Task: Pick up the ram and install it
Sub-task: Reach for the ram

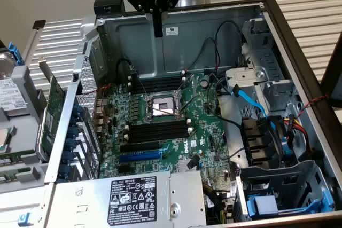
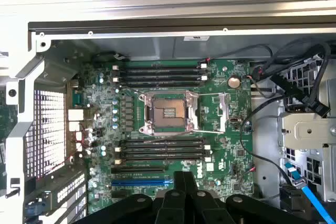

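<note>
The one hand (image 1: pixel 157 31) is hanging pinched together, holding nothing, at the upper middle. Two groups of black slots (image 1: pixel 157 85) are sitting below. The ram (image 1: pixel 16 159) is maybe lying at the lower left.

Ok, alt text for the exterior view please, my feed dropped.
The black robot tool, shut with nothing visible in it, hangs over the far wall of an open grey metal computer case. Below lies a green motherboard with a bare silver processor socket between two banks of black memory slots.
</note>
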Action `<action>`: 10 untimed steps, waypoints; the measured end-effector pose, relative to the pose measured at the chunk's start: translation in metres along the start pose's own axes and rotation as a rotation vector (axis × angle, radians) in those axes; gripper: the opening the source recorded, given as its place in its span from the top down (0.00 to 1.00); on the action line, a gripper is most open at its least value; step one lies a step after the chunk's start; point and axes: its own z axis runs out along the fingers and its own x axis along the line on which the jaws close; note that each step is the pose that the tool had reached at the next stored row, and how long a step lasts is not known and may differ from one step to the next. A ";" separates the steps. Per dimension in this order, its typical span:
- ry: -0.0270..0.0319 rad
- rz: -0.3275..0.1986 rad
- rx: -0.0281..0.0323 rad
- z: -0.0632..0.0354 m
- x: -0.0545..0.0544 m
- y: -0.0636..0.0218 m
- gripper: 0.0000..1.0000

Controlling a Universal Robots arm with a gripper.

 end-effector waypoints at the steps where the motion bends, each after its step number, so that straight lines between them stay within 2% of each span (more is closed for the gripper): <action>1: 0.0000 0.000 0.0000 0.0000 0.000 0.0000 0.89; 10: 0.0000 0.000 0.0000 0.0000 0.000 0.0000 0.89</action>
